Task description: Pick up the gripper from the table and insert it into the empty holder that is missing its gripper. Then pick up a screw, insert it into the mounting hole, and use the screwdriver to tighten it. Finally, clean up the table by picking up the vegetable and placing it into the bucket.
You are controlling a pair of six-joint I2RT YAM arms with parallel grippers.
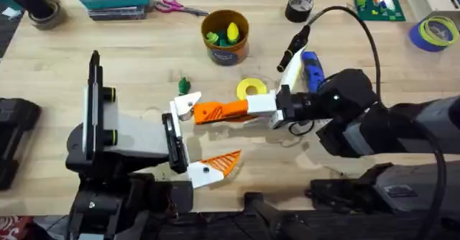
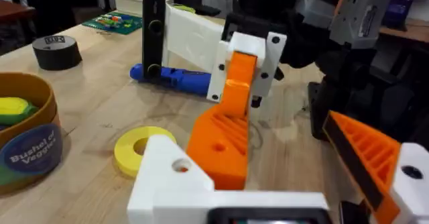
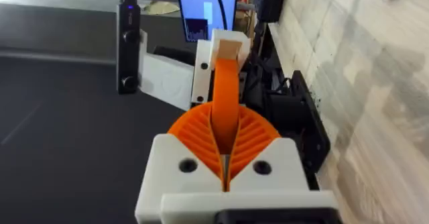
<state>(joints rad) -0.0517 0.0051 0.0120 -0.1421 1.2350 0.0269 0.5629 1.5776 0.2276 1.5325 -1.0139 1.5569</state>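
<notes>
While the arms meet mid-table (image 1: pixel 86 60), we note clutter around: yellow disc (image 1: pixel 251 89) just behind the right gripper (image 1: pixel 233 109), screwdriver (image 1: pixel 313 71) lying beside that arm's wrist, bucket (image 1: pixel 226 35) further back with yellow and light green toys inside, black tape roll (image 1: pixel 299 7) and scissors (image 1: pixel 176 6) at the far edge. We see the vegetable (image 1: pixel 183 83) on the table just behind the holder (image 1: pixel 185 105), well apart from the bucket. Nothing blocks the holder. Right gripper's orange pads (image 3: pixel 251 140) are clamped on the gripper (image 1: pixel 212 112), its tip touching the holder. Left gripper (image 1: pixel 205 136) is spread wide, the holder on one side, an orange finger (image 1: pixel 219 164) on the other
</notes>
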